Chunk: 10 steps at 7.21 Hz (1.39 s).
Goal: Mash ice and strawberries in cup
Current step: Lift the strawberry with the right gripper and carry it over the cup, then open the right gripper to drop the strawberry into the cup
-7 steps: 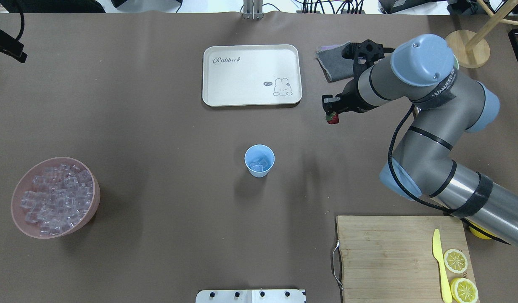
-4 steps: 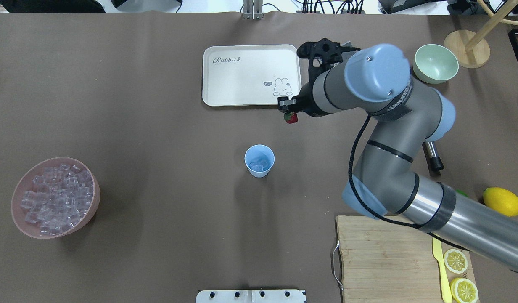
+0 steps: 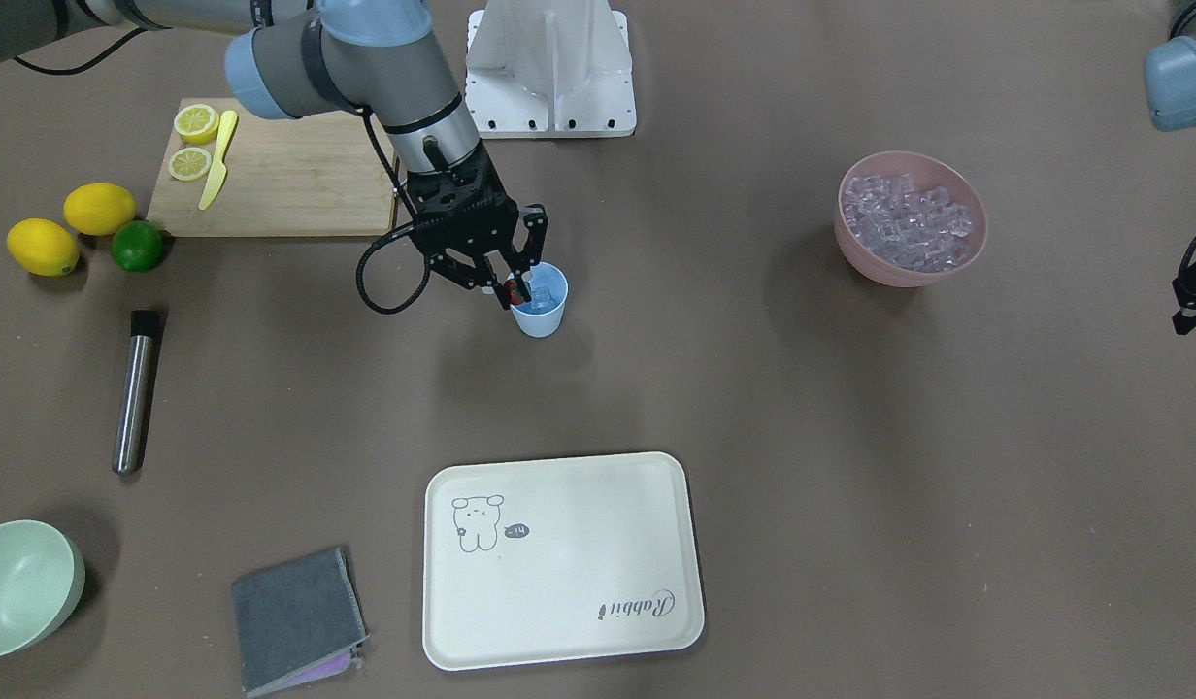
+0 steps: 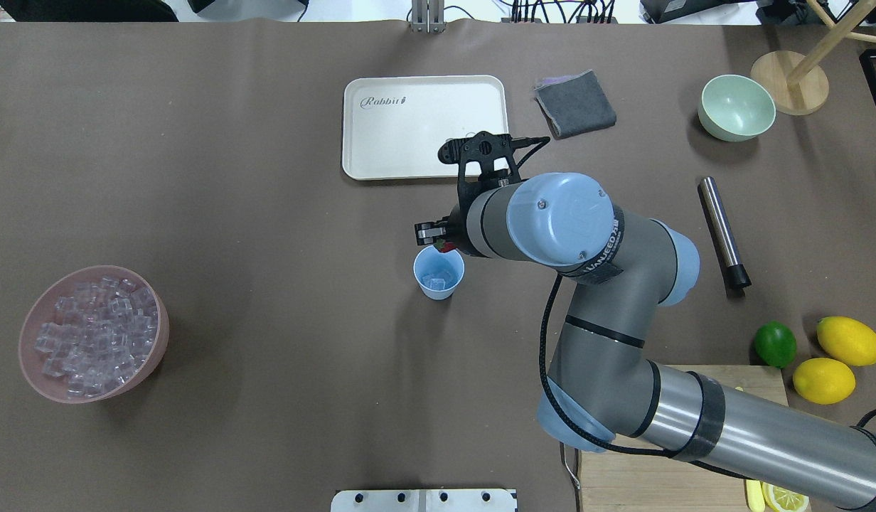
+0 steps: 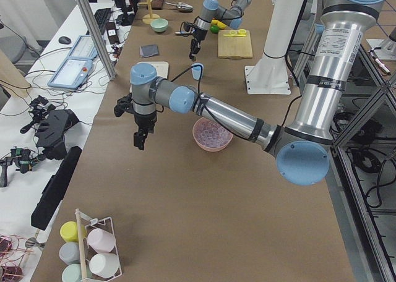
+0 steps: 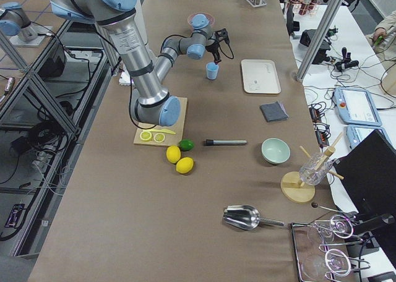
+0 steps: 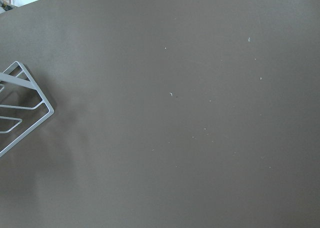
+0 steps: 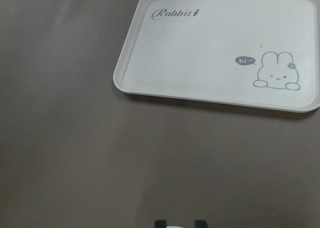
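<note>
Free brown table (image 4: 281, 213) on left of small light-blue plastic cup (image 4: 425, 264); above its far rim, right claw (image 4: 439, 240) with small red strawberry (image 4: 446, 247).

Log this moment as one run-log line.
right end effector: shut on strawberry, over cup rim | cup: upright, ice inside | left end effector: away from cup, state unclear | mashing: not started

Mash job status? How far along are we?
Done: ice already sits in the cup. In hand: the right gripper, jaws shut on the strawberry, holds it at the cup's rim, not yet dropped. Left: release it, then mash. The metal rod, probably the masher, lies untouched on the table.
</note>
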{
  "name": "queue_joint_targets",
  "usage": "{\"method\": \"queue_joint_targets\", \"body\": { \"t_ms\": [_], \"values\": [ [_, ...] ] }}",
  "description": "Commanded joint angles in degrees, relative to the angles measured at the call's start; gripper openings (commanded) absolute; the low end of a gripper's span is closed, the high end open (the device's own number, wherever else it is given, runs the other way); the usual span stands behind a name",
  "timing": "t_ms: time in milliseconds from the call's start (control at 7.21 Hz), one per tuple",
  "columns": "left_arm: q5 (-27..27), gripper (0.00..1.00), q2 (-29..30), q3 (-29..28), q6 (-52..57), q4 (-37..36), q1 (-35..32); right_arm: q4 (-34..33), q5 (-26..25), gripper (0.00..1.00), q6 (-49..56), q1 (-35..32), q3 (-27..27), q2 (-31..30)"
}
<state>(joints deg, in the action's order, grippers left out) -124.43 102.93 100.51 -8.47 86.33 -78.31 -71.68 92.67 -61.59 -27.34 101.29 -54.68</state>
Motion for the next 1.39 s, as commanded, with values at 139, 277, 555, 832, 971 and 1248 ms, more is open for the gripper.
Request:
{"method": "queue_joint_targets", "body": {
  "t_ms": [139,277,555,832,971,1248],
  "values": [
    [0.1,0.98,-0.1,-0.9,0.2,0.2,-0.1,-0.2,-2.6,0.00,0.0,2.3,-0.5,-0.2],
    [0.2,0.98,-0.1,-1.3,0.2,0.3,-0.1,-0.2,-2.8,0.00,0.0,2.6,-0.5,-0.1],
    [0.2,0.98,0.0,-1.7,0.2,0.5,-0.2,-0.1,-2.8,0.76,0.0,2.8,-0.7,-0.2],
    [0.1,0.98,0.1,-1.6,0.2,0.3,-0.2,0.0,-2.8,1.00,-0.1,2.5,-0.5,-0.2],
    [0.0,0.98,0.0,-1.6,0.2,0.3,-0.3,-0.4,-1.8,1.00,0.1,0.5,-0.1,-0.6],
    [-1.5,0.98,-2.5,-1.5,7.1,0.0,-4.0,-0.5,13.4,1.00,1.4,-10.2,-0.1,-4.4]
  ]
}}
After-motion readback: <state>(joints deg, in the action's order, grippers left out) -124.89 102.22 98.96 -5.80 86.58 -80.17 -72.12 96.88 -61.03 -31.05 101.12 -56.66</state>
